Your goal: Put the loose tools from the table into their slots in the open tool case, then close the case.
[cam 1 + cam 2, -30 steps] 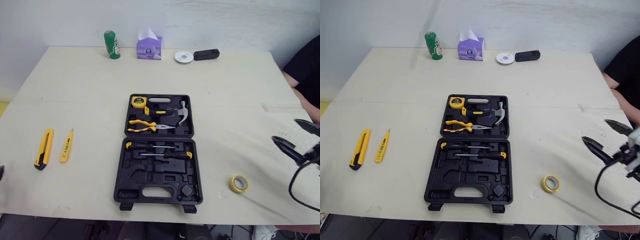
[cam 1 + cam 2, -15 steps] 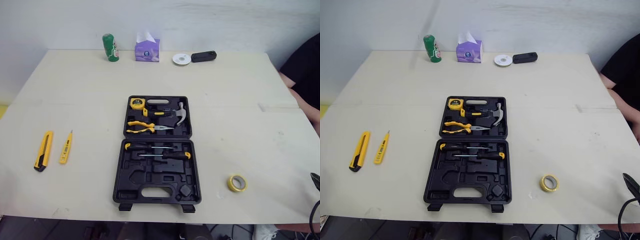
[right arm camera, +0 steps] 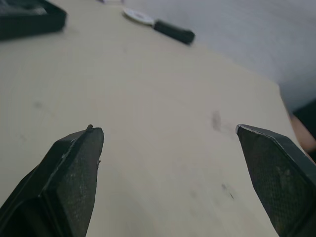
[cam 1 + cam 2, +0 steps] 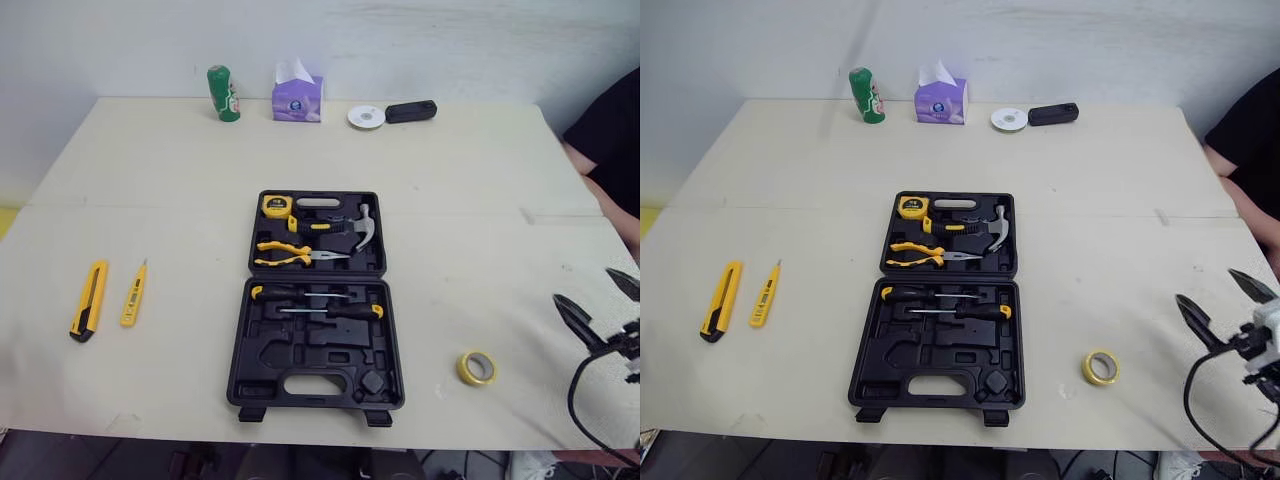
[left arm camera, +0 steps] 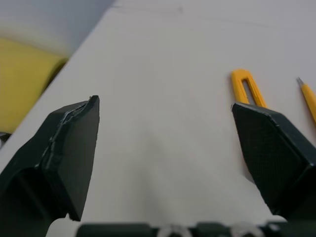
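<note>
The open black tool case (image 4: 315, 300) lies mid-table with a tape measure, hammer and pliers in its far half and screwdrivers in its near half. Loose on the left lie a yellow utility knife (image 4: 88, 299) and a yellow tester pen (image 4: 133, 292). A yellow tape roll (image 4: 477, 367) lies to the right of the case. My right gripper (image 4: 585, 287) hovers open and empty beyond the roll, near the table's right edge. My left gripper (image 5: 165, 106) is open and empty over the table's left edge, the knife (image 5: 249, 89) and pen (image 5: 308, 96) ahead of it.
Along the back edge stand a green can (image 4: 222, 92), a purple tissue box (image 4: 297, 95), a white disc (image 4: 367, 116) and a black device (image 4: 411, 110). A person in a dark sleeve (image 4: 615, 150) sits at the right side.
My right gripper dropped almost out of sight half a second ago and has risen back at the right edge, lower than a second ago. The tools have not moved.
</note>
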Controlling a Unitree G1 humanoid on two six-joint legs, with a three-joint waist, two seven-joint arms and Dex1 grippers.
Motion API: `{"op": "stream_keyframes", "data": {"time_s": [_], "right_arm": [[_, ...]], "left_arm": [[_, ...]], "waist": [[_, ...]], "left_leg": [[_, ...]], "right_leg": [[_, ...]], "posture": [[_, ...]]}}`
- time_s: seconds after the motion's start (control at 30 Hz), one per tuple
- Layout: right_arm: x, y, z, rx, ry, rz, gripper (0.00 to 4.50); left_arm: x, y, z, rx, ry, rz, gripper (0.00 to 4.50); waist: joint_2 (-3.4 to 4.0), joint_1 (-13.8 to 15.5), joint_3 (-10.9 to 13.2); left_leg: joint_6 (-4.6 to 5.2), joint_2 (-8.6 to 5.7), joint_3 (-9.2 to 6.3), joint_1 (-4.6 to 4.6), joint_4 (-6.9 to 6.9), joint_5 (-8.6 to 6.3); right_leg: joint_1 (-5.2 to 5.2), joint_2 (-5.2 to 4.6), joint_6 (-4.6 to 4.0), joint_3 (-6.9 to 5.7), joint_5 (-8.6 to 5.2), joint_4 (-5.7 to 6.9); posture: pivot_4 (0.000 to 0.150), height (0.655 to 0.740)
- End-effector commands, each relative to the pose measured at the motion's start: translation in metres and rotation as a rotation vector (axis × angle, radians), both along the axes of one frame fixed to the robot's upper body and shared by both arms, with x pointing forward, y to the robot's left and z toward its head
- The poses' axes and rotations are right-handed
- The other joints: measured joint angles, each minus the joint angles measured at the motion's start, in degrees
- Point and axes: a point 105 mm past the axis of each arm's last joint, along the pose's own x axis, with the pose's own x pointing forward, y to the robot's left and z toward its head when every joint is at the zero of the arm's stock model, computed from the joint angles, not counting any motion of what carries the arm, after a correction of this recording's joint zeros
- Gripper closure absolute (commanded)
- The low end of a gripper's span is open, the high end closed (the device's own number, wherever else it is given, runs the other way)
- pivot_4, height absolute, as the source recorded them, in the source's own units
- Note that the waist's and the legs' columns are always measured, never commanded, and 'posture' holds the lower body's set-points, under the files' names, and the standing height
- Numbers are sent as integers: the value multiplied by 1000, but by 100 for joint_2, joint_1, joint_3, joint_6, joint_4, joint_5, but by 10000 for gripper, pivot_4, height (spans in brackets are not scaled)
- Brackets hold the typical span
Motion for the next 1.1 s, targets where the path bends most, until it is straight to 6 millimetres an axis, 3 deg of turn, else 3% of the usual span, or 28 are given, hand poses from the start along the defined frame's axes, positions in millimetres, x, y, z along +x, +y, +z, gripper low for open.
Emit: {"op": "stream_keyframes", "data": {"time_s": [0.03, 0.17, 0.47, 0.53, 0.73, 0.9, 1.1], "right_arm": [[1, 32, 21, 48, -49, 127, 562], [4, 82, 39, 74, -101, 319, 562], [-10, 146, 57, 65, -136, 676, 562], [-9, 155, 60, 52, -141, 722, 562], [-15, 180, 64, 28, -132, 888, 562], [-27, 201, 65, 5, -132, 1024, 562], [-25, 204, 60, -21, -117, 1036, 562]], "left_arm": [[1, -12, 5, 7, 0, -49, 0], [12, -44, 7, 18, 21, -163, 0], [44, -106, 17, 18, -34, -221, 0], [47, -118, 11, 16, 8, -221, 0], [57, -137, -11, 62, 156, -190, 0], [68, -136, -27, 47, 265, -157, 0], [80, -134, -40, 33, 334, -141, 0]], "waist": [[0, 3, 0], [-2, 4, 3], [-5, 87, 5], [-8, 106, 5], [-7, 134, 6], [-10, 151, 7], [-10, 146, 8]], "left_leg": [[0, 0, -2, 0, 0, 0], [1, 0, -3, -1, 0, 0], [4, -2, -7, -4, 7, 2], [4, -1, -8, -5, 10, 2], [4, -3, -7, -4, 11, 2], [3, -2, -11, -7, 14, 3], [2, -3, -12, -8, 14, 3]], "right_leg": [[1, 0, 0, 0, 0, 0], [2, 0, 0, -1, 0, -2], [5, 1, 3, -2, 2, -8], [5, 3, 3, -4, 1, -7], [6, 6, 3, -5, 2, -9], [5, 8, 3, -9, 2, -6], [5, 9, 3, -14, 2, -8]], "posture": [[1500, 7400], [1500, 7400], [1500, 7400], [1500, 7400], [1500, 7400], [1500, 7400], [1500, 7400]]}}
